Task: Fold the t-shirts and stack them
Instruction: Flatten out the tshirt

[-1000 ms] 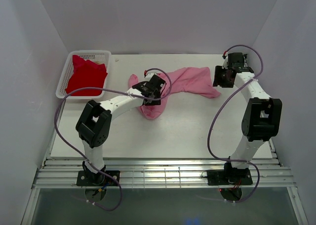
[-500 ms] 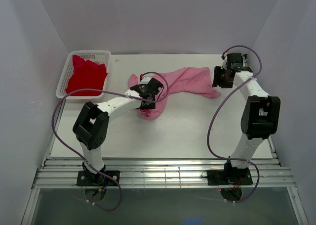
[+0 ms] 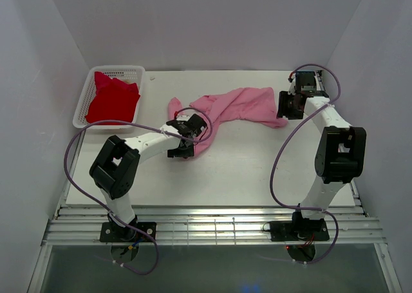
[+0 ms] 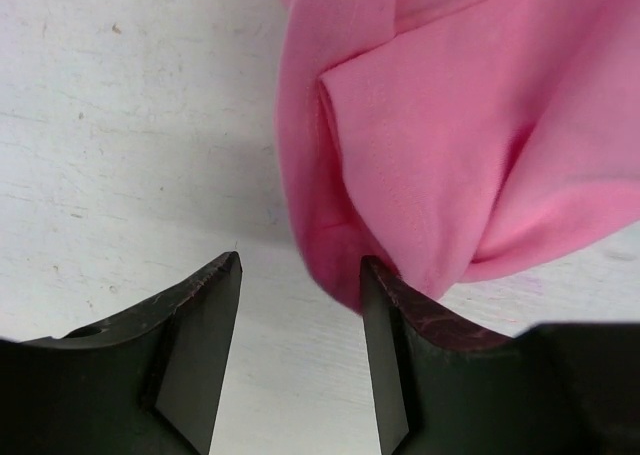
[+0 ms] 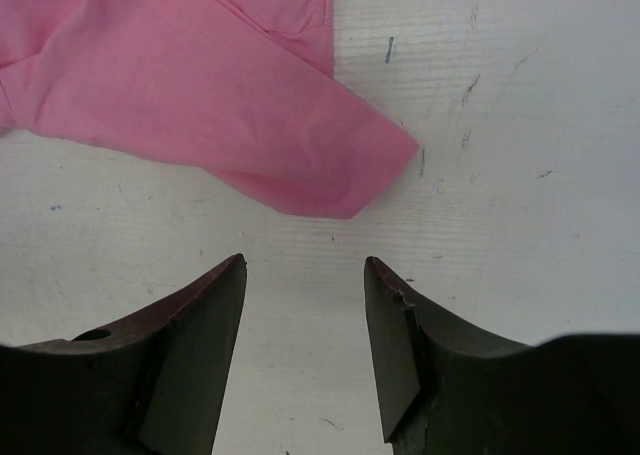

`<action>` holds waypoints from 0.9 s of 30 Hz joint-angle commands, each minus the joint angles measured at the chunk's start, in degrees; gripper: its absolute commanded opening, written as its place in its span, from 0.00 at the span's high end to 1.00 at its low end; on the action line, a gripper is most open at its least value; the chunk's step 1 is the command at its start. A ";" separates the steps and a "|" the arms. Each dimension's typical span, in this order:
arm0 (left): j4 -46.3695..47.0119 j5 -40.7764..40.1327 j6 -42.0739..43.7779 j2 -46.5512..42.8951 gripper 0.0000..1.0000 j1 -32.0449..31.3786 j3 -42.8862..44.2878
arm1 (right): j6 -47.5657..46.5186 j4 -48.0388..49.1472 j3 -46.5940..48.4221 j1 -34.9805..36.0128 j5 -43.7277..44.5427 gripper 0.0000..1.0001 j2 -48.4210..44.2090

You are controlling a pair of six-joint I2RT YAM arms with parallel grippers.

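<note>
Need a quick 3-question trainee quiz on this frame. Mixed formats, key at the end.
1. True or false: the red t-shirt lies in the white basket.
2. The pink t-shirt is: A) folded square, B) lying crumpled on the table, C) hanging from a gripper.
3. Fill in: the left gripper and right gripper both have jaws ___.
Key: 1 true; 2 B; 3 open.

White table (image 3: 244, 170), crumpled pink t-shirt (image 3: 241, 105) mid-back, white mesh basket (image 3: 119, 70) back-left corner
</note>
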 commanded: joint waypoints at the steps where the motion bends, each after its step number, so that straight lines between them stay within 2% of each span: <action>1: 1.17 -1.29 -0.88 -4.50 0.39 -0.46 4.93 | -0.01 1.20 -0.61 -0.05 -0.18 0.43 -3.17; 6: 4.15 -0.68 0.43 -3.10 0.39 -0.55 11.18 | -0.01 1.02 -1.06 -0.05 -0.44 0.43 -3.26; 15: 4.78 0.29 0.53 4.54 0.45 -0.64 11.18 | -0.54 0.67 -1.76 -0.05 0.79 0.43 -3.96; 27: 4.16 -2.08 -1.15 3.06 0.47 -0.55 9.95 | -0.19 0.67 -2.55 -0.05 -0.18 0.43 -3.79</action>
